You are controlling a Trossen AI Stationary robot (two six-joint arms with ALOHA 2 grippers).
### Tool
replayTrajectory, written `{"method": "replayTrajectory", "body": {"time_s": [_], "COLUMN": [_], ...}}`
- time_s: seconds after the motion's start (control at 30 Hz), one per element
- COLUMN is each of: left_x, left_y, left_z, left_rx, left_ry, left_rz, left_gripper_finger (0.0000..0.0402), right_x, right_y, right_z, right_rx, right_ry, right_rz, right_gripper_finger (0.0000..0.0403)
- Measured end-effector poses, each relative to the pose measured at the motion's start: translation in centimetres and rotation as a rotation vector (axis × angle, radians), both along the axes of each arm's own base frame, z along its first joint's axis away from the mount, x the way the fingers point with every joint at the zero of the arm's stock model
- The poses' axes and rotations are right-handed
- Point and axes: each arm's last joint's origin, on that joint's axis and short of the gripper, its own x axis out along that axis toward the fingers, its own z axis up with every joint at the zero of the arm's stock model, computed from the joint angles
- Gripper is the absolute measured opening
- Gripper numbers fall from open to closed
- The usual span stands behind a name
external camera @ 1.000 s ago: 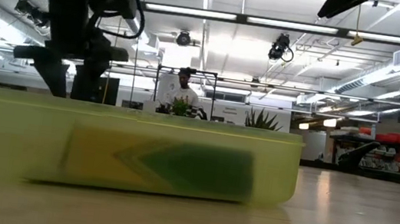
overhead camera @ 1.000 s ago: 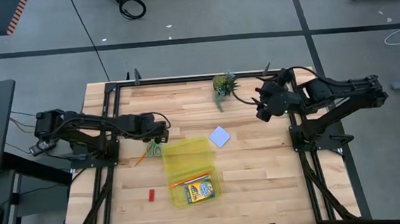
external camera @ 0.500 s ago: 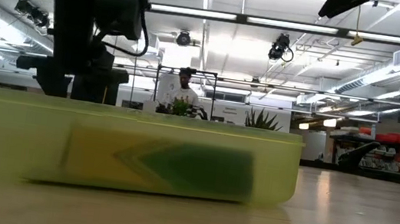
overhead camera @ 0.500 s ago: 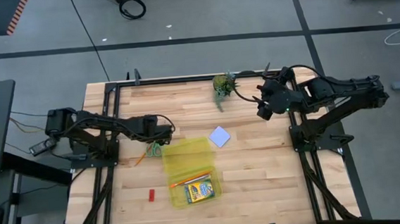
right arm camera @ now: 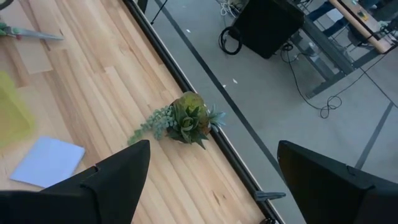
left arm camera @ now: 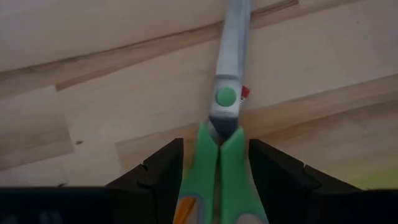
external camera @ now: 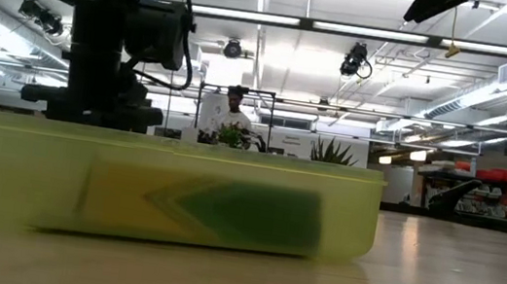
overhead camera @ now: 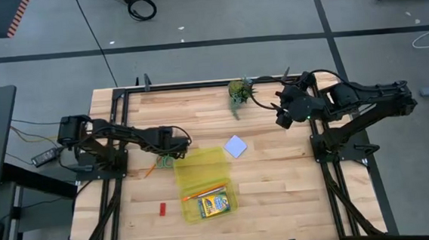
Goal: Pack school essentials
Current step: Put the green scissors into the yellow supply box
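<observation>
We see the green-handled scissors [left arm camera: 221,155] lying flat on the tabletop [overhead camera: 280,191], just left of the translucent yellow case [overhead camera: 202,180], with the left gripper [overhead camera: 172,147] lowered over them. In the left wrist view its fingers [left arm camera: 155,177] stand part open on either side of the green handles, holding nothing. A thin orange pencil [overhead camera: 151,170] lies near the scissors. Inside the case rest the crayon box [overhead camera: 213,204] and another orange pencil [overhead camera: 202,191]. The pale blue note pad [overhead camera: 235,146] sits just right of the case, and the small red block [overhead camera: 162,208] lies near-left of it. We judge the step in hand to be the grasp of the scissors; the next move calls for closing on the handles, then lifting toward the case. The right gripper [overhead camera: 281,116] waits at the far right, fingers wide open and empty, near the potted plant [overhead camera: 238,92].
</observation>
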Motion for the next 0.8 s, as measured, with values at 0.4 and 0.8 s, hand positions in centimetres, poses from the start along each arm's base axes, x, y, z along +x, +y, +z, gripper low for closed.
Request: {"method": "replayTrajectory", "body": {"time_s": [0.4,0.8], "left_x": [0.5,0.8], "left_y": [-1.0,-1.3], "left_z": [-1.1,-0.8], "left_rx": [-0.003,0.001], "left_ry": [0.043,0.044], "left_rz": [-0.082,-0.105], "left_gripper_finger": [0.0183,0.0134], "right_x": [0.0,0.0], "right_y": [0.0,0.0], "right_z": [0.0,0.0], "right_rx": [0.0,0.0], "right_ry": [0.0,0.0], "right_rz": [0.001,0.001], "right_gripper_finger": [0.0359,0.0359]}}
